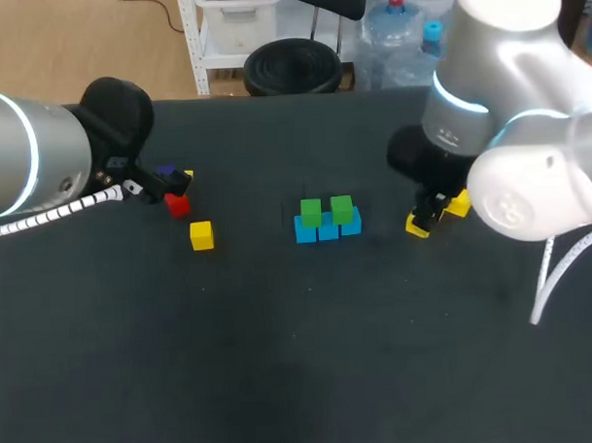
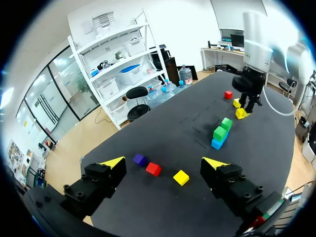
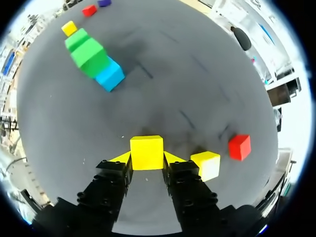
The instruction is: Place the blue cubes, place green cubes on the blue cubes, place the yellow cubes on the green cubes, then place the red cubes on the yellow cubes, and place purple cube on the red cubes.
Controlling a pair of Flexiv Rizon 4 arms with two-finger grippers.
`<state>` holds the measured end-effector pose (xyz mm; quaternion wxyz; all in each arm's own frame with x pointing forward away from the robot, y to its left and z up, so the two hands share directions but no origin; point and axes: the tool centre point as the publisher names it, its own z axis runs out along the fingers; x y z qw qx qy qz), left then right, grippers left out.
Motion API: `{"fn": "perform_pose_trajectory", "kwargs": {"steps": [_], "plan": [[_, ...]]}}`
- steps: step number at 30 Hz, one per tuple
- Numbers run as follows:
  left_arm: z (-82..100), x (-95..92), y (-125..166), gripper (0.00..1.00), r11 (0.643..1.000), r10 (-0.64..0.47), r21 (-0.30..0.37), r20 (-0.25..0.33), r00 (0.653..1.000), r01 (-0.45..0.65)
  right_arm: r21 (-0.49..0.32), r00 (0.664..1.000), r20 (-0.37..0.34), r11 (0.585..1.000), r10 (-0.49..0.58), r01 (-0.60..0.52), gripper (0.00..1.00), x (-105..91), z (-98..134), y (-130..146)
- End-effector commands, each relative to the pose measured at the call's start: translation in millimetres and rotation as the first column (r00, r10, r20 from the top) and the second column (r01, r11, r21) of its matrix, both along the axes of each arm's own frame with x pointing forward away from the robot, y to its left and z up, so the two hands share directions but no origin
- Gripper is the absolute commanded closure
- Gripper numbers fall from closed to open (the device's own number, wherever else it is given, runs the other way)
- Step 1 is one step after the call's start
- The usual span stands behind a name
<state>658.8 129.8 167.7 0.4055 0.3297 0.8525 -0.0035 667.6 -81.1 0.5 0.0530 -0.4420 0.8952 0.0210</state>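
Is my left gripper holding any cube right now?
No, the left gripper is open, with nothing between its fingers.

No text, label, brand, number or sign can be read in any of the three views.
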Motion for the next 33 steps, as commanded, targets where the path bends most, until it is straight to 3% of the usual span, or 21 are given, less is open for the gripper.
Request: {"fn": "perform_pose_trajectory", "kwargs": {"steps": [1,8,18,25,33], "plan": [[-1.1,-0.2,0,0.00,1.000,0.003,-0.002,0.004,1.000,-0.003,0.032,0.999,0.010,0.998,0.047,-0.047,1.00,-7.3,20,-15],[-1.1,-0.2,0,0.00,1.000,0.003,-0.002,0.004,1.000,-0.003,0.086,0.987,0.041,0.983,0.158,-0.161,1.00,-10.6,61,-23],[-1.1,-0.2,0,0.00,1.000,0.003,-0.002,0.004,1.000,-0.003,0.115,0.919,0.100,0.913,0.381,-0.391,1.00,-39.9,110,15],[-1.1,-0.2,0,0.00,1.000,0.003,-0.002,0.004,1.000,-0.003,0.077,0.861,0.099,0.858,0.500,-0.507,1.00,-51.1,113,41],[-1.1,-0.2,0,0.00,1.000,0.003,-0.002,0.004,1.000,-0.003,0.031,0.789,0.079,0.790,0.609,-0.612,1.00,-50.9,96,64]]}}
